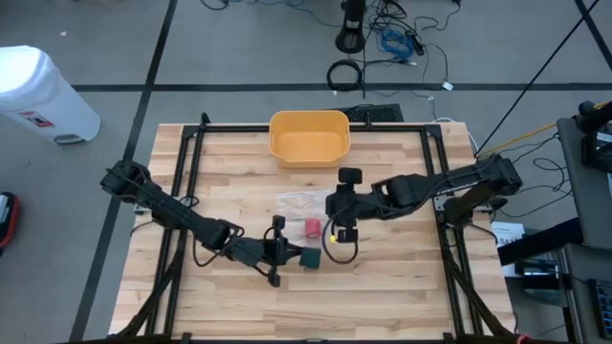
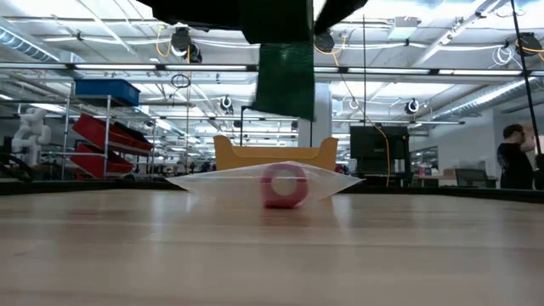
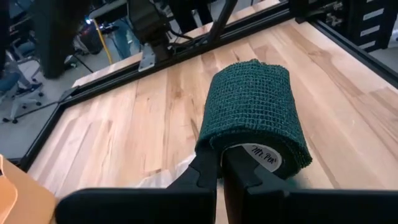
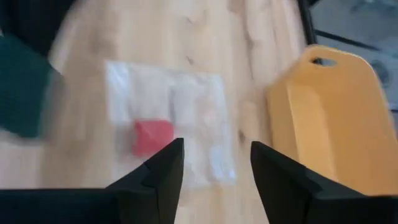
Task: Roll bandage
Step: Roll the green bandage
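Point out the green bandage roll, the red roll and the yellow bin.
green bandage roll (image 3: 252,106): left wrist view, on its woven outer wrap.
red roll (image 2: 284,186): low view, on its rim.
yellow bin (image 1: 308,125): high view, on its far rim.

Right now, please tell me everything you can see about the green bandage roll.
The green bandage roll is a dark green, woven, crinkled wrap wound on a white core with printed lettering. The left hand holds it, fingers shut on the roll's end at the core. The low view shows it lifted clear of the wooden table, in front of the pink roll on the clear plastic bag. The open right hand does not touch it.
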`<state>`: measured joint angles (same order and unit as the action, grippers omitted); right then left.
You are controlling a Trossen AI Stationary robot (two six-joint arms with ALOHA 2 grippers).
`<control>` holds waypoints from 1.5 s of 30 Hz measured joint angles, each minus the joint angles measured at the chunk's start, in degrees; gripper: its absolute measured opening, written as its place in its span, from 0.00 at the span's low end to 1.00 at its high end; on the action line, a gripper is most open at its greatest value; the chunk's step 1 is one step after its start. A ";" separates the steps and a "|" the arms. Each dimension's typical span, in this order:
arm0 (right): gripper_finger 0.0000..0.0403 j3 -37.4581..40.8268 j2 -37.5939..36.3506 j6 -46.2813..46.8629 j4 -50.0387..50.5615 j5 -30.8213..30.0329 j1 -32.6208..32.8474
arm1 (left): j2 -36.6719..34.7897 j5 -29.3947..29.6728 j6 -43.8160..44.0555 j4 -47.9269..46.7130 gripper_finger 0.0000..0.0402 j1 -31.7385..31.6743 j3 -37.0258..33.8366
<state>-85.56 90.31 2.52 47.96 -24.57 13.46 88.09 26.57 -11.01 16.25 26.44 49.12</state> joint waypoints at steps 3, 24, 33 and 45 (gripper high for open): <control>0.42 5.37 -0.84 0.41 -4.08 -3.46 1.89 | 0.00 -0.01 0.09 -0.02 0.00 0.14 0.00; 0.37 55.66 -0.68 3.76 -91.05 -5.03 11.70 | 0.00 0.02 3.35 4.48 0.00 0.22 0.11; 0.37 56.80 11.23 1.72 -107.55 -0.12 12.53 | -0.02 0.61 4.66 5.93 0.00 -0.33 0.13; 0.23 52.73 17.60 1.43 -114.05 1.23 9.79 | -0.02 0.59 4.61 5.63 0.00 -1.73 0.67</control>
<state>-32.83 107.91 3.95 -66.09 -23.34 23.25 88.07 27.16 -6.39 21.88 24.71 49.80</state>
